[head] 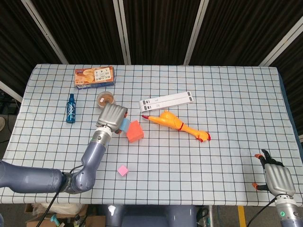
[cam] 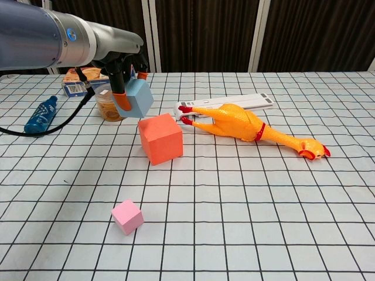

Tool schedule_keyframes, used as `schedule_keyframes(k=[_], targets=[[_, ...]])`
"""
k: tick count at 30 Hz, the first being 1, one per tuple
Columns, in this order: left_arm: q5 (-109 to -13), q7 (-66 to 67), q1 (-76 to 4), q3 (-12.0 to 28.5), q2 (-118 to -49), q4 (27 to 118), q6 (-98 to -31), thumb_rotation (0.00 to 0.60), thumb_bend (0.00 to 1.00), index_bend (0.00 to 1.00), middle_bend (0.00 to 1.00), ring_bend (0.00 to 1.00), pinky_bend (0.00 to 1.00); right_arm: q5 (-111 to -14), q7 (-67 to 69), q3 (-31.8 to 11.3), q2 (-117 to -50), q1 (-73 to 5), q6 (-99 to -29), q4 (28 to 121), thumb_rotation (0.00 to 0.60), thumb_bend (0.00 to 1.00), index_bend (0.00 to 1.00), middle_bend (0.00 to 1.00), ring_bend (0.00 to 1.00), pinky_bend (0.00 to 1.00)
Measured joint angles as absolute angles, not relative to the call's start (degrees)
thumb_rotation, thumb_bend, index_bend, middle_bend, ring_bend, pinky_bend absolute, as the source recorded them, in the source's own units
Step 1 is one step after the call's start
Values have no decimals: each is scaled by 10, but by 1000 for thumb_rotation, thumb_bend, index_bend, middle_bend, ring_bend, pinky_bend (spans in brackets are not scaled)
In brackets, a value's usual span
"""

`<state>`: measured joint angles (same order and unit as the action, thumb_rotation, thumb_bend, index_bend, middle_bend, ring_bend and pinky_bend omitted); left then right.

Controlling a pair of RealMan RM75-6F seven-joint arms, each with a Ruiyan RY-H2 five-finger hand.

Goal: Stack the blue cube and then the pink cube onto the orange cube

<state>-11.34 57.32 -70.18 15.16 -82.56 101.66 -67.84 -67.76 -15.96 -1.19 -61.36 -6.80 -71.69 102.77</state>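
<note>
Robot test lab or staged data-collection bay, not a home. Desk (head: 236, 85) draped in white cloth with a black grid. Black corrugated curtain panels (head: 156, 28) with pale metal struts (head: 196, 30) close off the back. Props are a mismatched scatter: rubber chicken (cam: 246, 126), blue bottle (head: 71, 108), snack box (head: 94, 76), foam cubes. Cardboard and clutter on the floor (head: 47, 218) under the desk edge.

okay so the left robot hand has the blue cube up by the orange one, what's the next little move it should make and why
Probably shift the left robot hand a little to its right, then lower. In the chest view the blue cube hangs tilted, above and left of the orange cube, not over its top face, so releasing now would likely miss.
</note>
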Motion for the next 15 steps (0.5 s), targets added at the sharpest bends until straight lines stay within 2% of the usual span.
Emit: schedule_keyframes(k=[9,15], targets=[[-63,585,-715,169,-837,1027,-713,600,436,766,799,846,1000,-679,-156,-11,-611,-68,-717,1030,600,122,210,70,241,264],[-50,591,-719,175,-835,1033,-711,600,439,770,798,846,1000,-678,-156,-10,-609,-69,-716,1032,600,122,210,69,241,264]])
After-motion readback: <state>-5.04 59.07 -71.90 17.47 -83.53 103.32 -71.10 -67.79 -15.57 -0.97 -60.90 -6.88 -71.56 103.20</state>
